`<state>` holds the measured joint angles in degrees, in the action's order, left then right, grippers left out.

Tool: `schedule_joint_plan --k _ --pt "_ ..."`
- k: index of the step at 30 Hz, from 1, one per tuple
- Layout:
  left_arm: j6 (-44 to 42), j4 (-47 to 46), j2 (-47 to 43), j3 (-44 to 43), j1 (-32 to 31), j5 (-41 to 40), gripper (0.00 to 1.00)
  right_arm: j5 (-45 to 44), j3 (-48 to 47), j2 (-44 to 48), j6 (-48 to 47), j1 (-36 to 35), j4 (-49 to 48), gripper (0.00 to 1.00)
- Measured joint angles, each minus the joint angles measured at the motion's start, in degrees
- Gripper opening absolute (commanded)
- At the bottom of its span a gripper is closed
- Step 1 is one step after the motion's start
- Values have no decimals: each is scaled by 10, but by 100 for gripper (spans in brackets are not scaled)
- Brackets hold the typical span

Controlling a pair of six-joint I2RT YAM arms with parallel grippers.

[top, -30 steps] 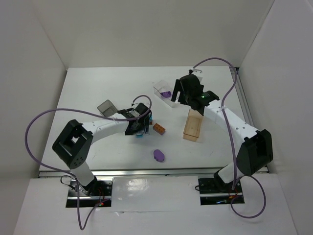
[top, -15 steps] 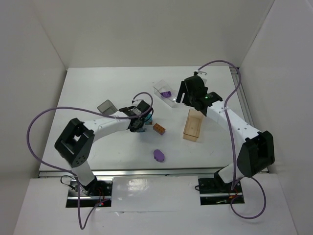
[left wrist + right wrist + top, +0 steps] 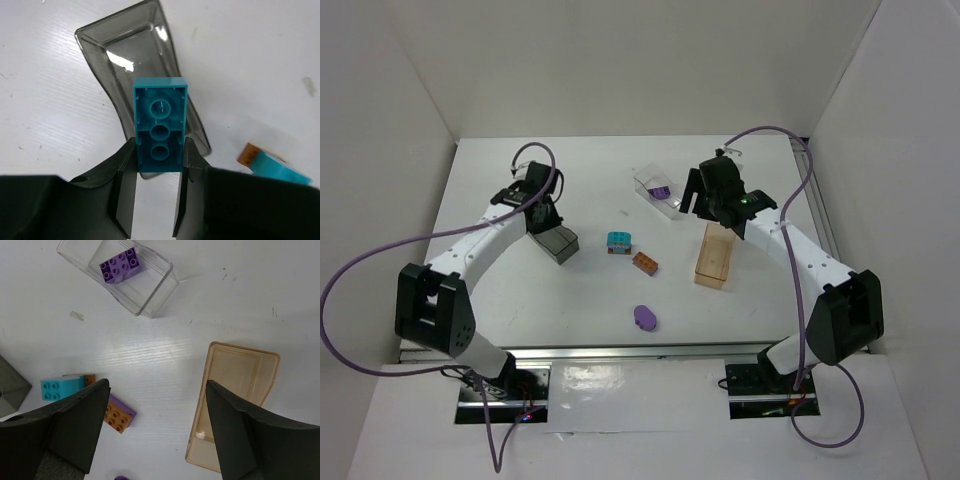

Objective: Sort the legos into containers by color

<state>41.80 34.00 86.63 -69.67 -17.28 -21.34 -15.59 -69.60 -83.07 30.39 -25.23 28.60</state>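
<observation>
My left gripper (image 3: 159, 150) is shut on a teal lego (image 3: 160, 120), studs away from the camera, hanging over the smoky dark-grey container (image 3: 105, 45). In the top view that gripper (image 3: 544, 214) covers the far end of the grey container (image 3: 560, 245). A second teal lego (image 3: 618, 242), an orange-brown lego (image 3: 645, 263) and a flat purple oval (image 3: 644, 317) lie mid-table. A purple lego (image 3: 119, 265) sits in the clear container (image 3: 161, 289). My right gripper (image 3: 157, 385) hangs open and holds nothing, between the clear container and the tan container (image 3: 235, 410).
The tan container (image 3: 716, 255) lies right of centre, and the clear container (image 3: 650, 182) stands behind it to the left. White walls close the table on the left, back and right. Purple cables loop over both arms.
My left gripper shut on one teal lego at mid-table and carried it back and left to above the grey container. The right gripper shifted slightly right and stayed open.
</observation>
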Motion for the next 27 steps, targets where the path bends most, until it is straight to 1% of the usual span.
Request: schedule_joint_plan --k 4,6,8,9,12,13,15,17,20,22,27 --pt "-3 9 50 0 35 7 66 1 3 2 -1 0 0 84" --pt "-4 12 77 -2 45 15 83 2 5 3 -3 0 0 84" --pt "-12 13 99 -7 53 25 91 2 6 5 -4 0 2 84" --pt "-14 14 104 -9 55 28 93 3 6 7 -5 0 2 84" --pt "-28 19 102 -19 49 33 93 4 7 12 -5 0 2 84" --pt "-35 18 98 -24 44 36 92 4 7 14 -6 0 2 84" --pt "-64 10 78 -28 27 52 92 4 10 18 -7 0 1 84" --pt "-107 -5 52 -27 7 82 100 4 16 21 -7 0 1 84" --pt "-183 -54 1 -7 -30 153 100 5 24 21 -7 0 1 84" --pt "-222 -75 -16 -2 -53 184 100 9 26 21 -8 0 2 85" --pt "-274 -141 8 4 -80 236 100 15 27 21 -9 0 1 85"
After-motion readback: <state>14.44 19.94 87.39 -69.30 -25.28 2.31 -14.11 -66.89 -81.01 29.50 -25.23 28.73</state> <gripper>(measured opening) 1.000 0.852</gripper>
